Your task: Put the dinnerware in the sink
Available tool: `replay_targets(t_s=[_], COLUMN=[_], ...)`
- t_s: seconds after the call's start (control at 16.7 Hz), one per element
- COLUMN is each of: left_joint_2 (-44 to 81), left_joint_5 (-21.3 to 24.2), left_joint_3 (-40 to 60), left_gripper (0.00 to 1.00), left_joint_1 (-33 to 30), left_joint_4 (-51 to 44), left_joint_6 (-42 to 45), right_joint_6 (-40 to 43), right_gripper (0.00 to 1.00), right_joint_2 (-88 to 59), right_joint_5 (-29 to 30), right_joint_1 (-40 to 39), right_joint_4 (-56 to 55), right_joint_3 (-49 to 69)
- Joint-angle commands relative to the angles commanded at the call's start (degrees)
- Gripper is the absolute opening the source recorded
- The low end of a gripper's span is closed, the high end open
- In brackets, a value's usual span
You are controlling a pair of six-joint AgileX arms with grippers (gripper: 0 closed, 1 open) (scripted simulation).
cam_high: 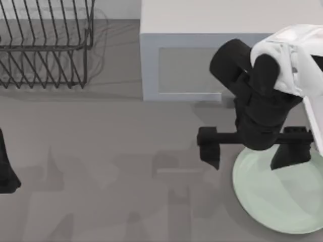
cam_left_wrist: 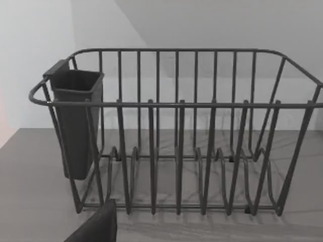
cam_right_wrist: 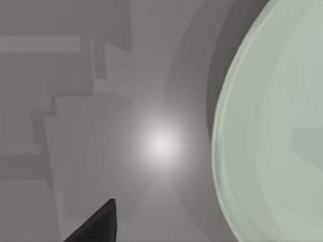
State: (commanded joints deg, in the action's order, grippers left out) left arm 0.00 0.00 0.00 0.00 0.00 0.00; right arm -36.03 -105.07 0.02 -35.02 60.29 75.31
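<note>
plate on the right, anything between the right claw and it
Nothing visible. The right claw hangs open straddling the left rim of the mint plate, with bare grey counter beside it. The dish rack and microwave sit farther back.

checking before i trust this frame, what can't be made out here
- Plate: in the top view its right side is cut by the picture's edge and its far rim sits under the right pincer; whether the fingers touch it is unclear.
- Left pincer: cut by the top view's left edge, so its fingers cannot be read.
- Dish rack: cut by the top view's upper edge.
- Microwave: partly behind the right arm.
</note>
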Motion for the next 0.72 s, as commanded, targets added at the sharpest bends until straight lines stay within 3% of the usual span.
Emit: replay_targets(t_s=[0.48, 0.72], left_joint_2=[0.0, 0.0], left_joint_5=[0.0, 0.0], left_joint_3=[0.0, 0.0], left_gripper=[1.00, 1.00], left_joint_1=[0.0, 0.0], left_joint_4=[0.0, 0.0], left_joint_6=[0.0, 0.0], right_joint_6=[-0.3, -0.3], right_gripper=[1.00, 1.00], right_joint_2=[-8.1, -9.4], right_joint_5=[0.1, 0.1], right_joint_1=[-0.3, -0.4], right_joint_4=[-18.7, -20.9], right_joint_3=[-9.9, -11.4])
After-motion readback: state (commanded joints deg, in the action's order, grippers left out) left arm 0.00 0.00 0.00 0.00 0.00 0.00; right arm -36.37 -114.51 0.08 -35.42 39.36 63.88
